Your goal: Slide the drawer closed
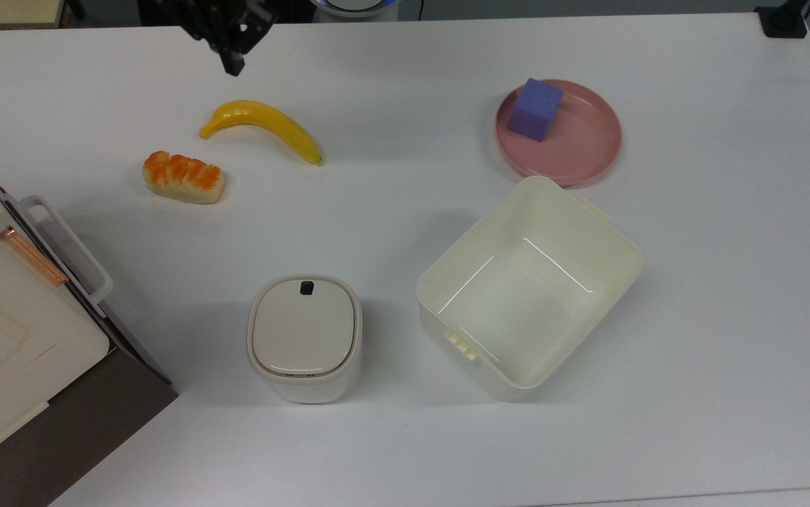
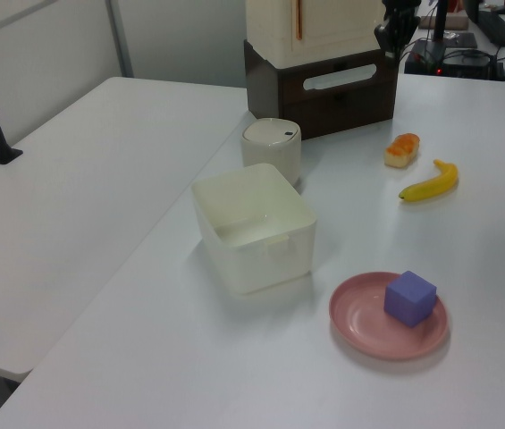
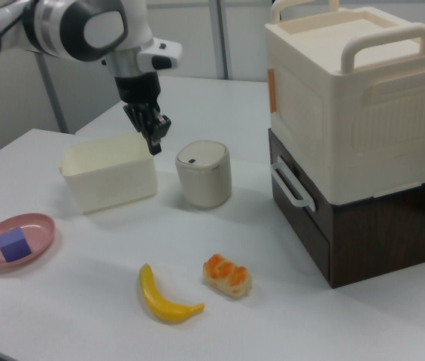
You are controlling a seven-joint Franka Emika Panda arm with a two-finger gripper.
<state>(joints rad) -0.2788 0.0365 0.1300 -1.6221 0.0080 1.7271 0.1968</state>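
Sitting on the pink plate (image 1: 587, 151), a purple cube (image 1: 535, 109).

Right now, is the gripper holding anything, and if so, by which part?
Nothing is held. The gripper hangs in the air above the table, with no object between its fingers.

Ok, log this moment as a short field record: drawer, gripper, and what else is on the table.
drawer: pushed in, front flush with the dark brown cabinet, white handle facing the table
gripper: raised above the table, apart from the drawer, holding nothing
banana: lying beside the bread
canister: lid on, next to the empty cream bin
plate: pink, carrying a purple cube
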